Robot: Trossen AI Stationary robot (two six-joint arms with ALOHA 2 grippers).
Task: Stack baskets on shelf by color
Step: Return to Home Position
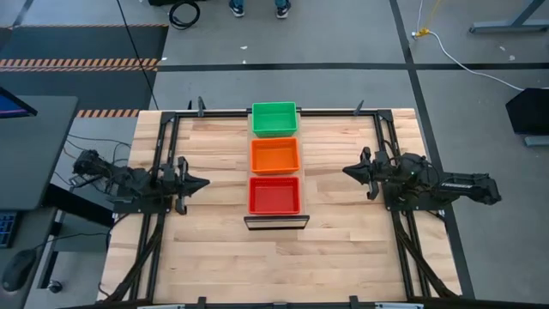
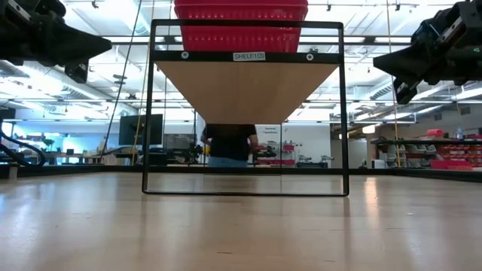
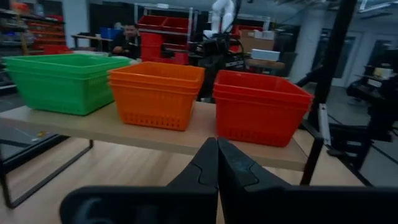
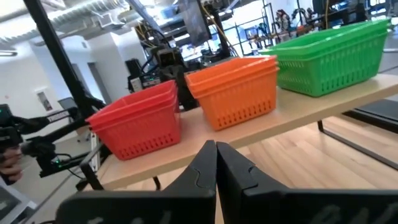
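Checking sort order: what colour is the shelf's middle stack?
Orange baskets; clearest in the high view.

The baskets (image 3: 155, 93) are of smooth plastic, a little glossy, with perforated walls. The shelf (image 3: 93, 126) is a pale, matt wood board in a thin black metal frame (image 2: 344, 113). The bench (image 1: 214, 257) is slatted wood with a soft sheen.

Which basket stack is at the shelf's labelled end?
The red stack, above the SHELF label in the low view; orange stack is middle, green stack at the far end.
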